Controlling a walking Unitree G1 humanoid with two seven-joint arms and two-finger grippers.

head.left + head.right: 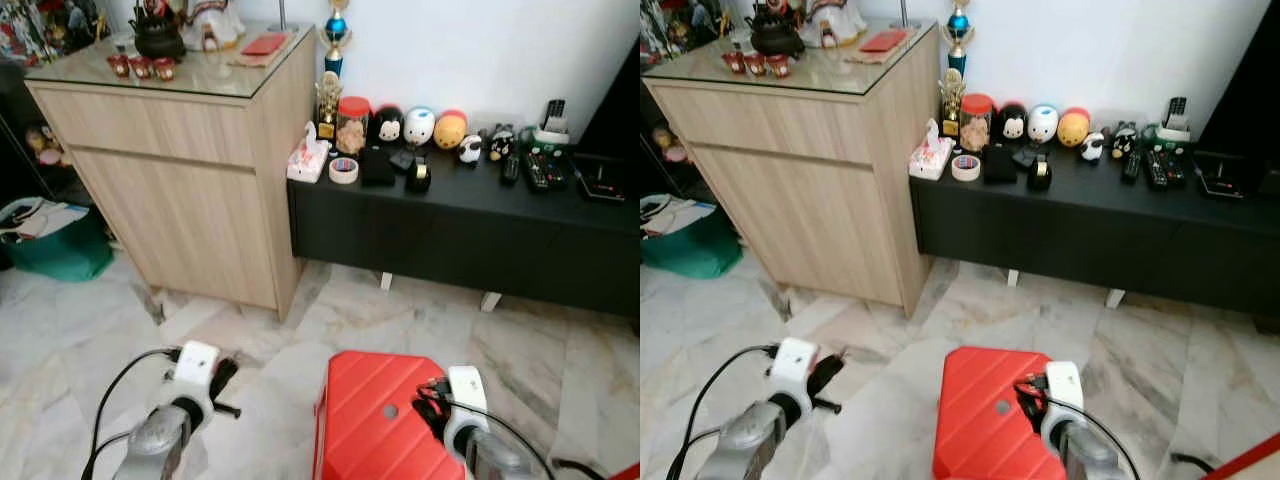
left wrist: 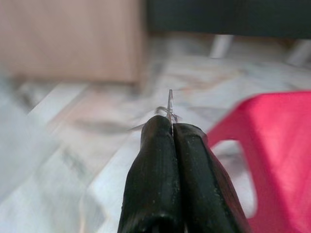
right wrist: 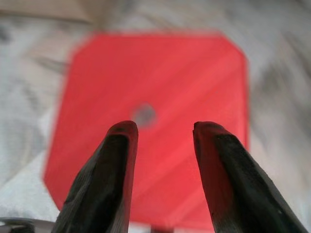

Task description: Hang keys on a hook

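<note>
Low at near left over the marble floor (image 1: 80, 330), a thin metal sliver, likely the keys (image 2: 170, 104), is pinched in the left gripper (image 2: 171, 127), fingers pressed together; no hook can be made out; the right gripper (image 3: 163, 127) is held spread over the red stool (image 1: 375, 410).

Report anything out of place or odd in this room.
A red stool stands mid-floor right before the robot, under the open right gripper. The left gripper jaws are shut on a thin wire-like thing I cannot identify.
</note>
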